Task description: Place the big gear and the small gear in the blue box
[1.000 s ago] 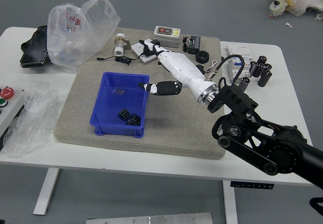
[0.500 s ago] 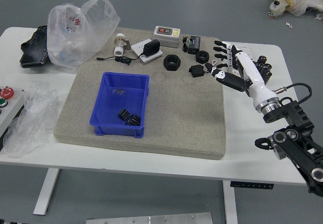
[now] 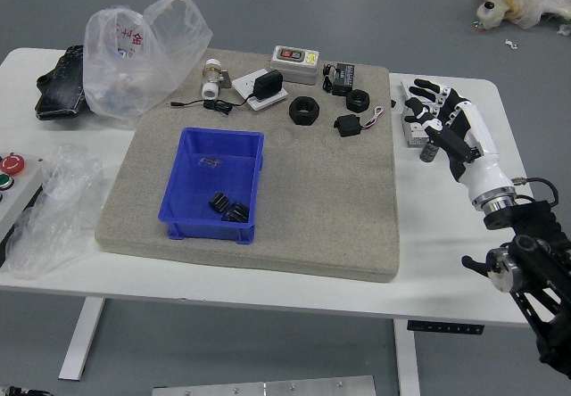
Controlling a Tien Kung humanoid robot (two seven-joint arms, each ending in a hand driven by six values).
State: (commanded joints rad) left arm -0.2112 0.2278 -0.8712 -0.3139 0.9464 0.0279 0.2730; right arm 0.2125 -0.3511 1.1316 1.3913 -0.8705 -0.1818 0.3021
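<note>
Matte blue plastic here, an open rectangular box [image 3: 210,230], with the ribbed black big gear [image 3: 236,212] and small gear [image 3: 219,202] lying inside, lower right part of it. Grainy beige-grey mat [image 3: 312,235] beneath, white worktop [image 3: 464,276] under that, grey floor [image 3: 268,342] around. My right hand [image 3: 448,127] is at upper right, fingers spread, gripping nothing, well apart from both gears, which lie to its lower left. My left hand [image 3: 20,391] is just a sliver, lower-left corner; I can't tell its state.
</note>
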